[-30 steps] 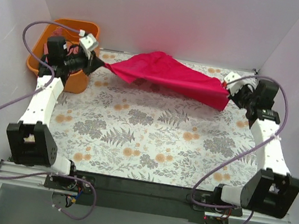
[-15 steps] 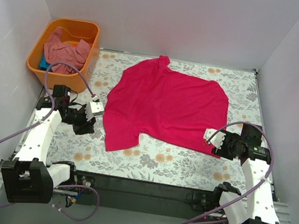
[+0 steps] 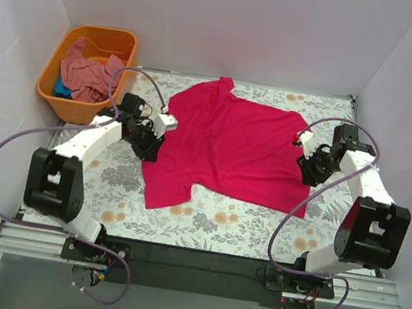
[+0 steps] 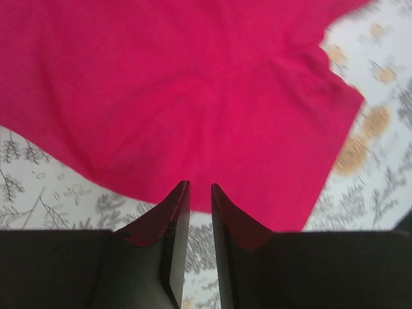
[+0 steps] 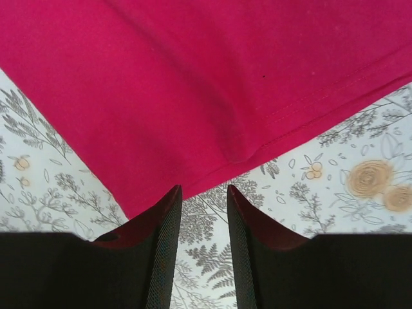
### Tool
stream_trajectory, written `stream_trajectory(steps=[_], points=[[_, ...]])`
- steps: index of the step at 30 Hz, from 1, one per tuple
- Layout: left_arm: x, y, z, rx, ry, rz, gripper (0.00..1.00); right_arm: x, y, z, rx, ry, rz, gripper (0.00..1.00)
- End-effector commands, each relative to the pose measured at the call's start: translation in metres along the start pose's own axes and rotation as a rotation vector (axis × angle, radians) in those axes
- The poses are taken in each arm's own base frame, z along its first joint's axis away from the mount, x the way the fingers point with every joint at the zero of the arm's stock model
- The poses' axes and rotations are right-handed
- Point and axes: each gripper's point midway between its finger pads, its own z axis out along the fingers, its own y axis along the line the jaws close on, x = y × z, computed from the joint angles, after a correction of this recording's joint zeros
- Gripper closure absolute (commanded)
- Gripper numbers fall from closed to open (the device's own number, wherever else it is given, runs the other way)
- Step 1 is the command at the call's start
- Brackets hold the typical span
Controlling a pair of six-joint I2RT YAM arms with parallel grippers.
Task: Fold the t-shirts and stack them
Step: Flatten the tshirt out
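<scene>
The crimson-pink t-shirt (image 3: 227, 146) lies spread flat on the floral table cloth (image 3: 257, 225), collar toward the left. My left gripper (image 3: 149, 144) is at the shirt's left edge. In the left wrist view the gripper (image 4: 199, 188) has a narrow gap with nothing in it, and its tips are at the edge of the shirt (image 4: 193, 84). My right gripper (image 3: 306, 166) is at the shirt's right edge. In the right wrist view the gripper (image 5: 203, 190) is open and empty, just short of the hem of the shirt (image 5: 193, 77). A salmon-pink t-shirt (image 3: 85, 73) and a glimpse of a teal one (image 3: 61, 87) lie in the tub.
The orange plastic tub (image 3: 61, 106) stands at the back left, beside the table. White walls close in the back and both sides. Purple cables loop from both arms over the table's side edges.
One second ago both grippers held the crimson shirt stretched in the air at the back. It then lay flat with the arms drawn back. Now both grippers are at its side edges.
</scene>
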Motion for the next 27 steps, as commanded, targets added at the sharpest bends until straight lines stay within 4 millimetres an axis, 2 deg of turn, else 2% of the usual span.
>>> stream_trajectory(steps=[1,2,3,6,9,10,11,13,16,17,18,21,22,24,26,27], points=[[-0.035,0.053,0.01,-0.207,-0.033,-0.148,0.82,-0.013,-0.003,0.002,-0.015,0.0,0.188,0.6],[-0.037,0.061,0.016,-0.224,-0.031,-0.161,0.83,-0.008,-0.004,0.012,-0.032,0.027,0.223,0.61],[-0.029,0.068,0.029,-0.223,0.003,-0.185,0.84,-0.004,-0.007,0.016,-0.028,0.044,0.234,0.61],[-0.015,0.08,0.046,-0.252,0.055,-0.208,0.84,0.013,-0.014,0.036,-0.014,0.114,0.256,0.64],[0.013,0.081,0.056,-0.261,0.143,-0.226,0.84,0.034,-0.016,0.051,0.001,0.186,0.255,0.65],[0.021,0.079,0.06,-0.255,0.165,-0.228,0.84,0.044,-0.011,0.056,-0.006,0.216,0.255,0.66],[0.038,0.072,0.063,-0.242,0.209,-0.236,0.84,0.048,-0.013,0.059,0.007,0.223,0.249,0.66],[0.053,0.064,0.062,-0.237,0.248,-0.249,0.84,0.06,-0.013,0.061,0.02,0.265,0.236,0.67],[0.087,0.036,0.055,-0.195,0.332,-0.29,0.85,0.071,-0.006,0.054,0.029,0.298,0.203,0.68],[0.089,0.025,0.044,-0.189,0.333,-0.292,0.86,0.075,0.0,0.049,0.034,0.301,0.192,0.68],[0.106,0.011,0.04,-0.168,0.369,-0.312,0.86,0.078,0.003,0.045,0.039,0.313,0.178,0.68],[0.121,-0.021,0.017,-0.129,0.401,-0.317,0.89,0.088,0.017,0.031,0.035,0.334,0.108,0.69],[0.121,-0.028,0.012,-0.114,0.402,-0.313,0.89,0.089,0.021,0.026,0.025,0.335,0.09,0.7],[0.114,-0.043,-0.001,-0.073,0.386,-0.311,0.89,0.076,0.022,0.013,0.015,0.292,0.044,0.71],[0.083,-0.036,-0.01,-0.091,0.312,-0.302,0.89,0.051,0.021,0.005,0.001,0.201,0.049,0.71],[0.067,-0.03,-0.011,-0.09,0.276,-0.301,0.88,0.029,0.007,-0.004,0.032,0.146,0.051,0.71]])
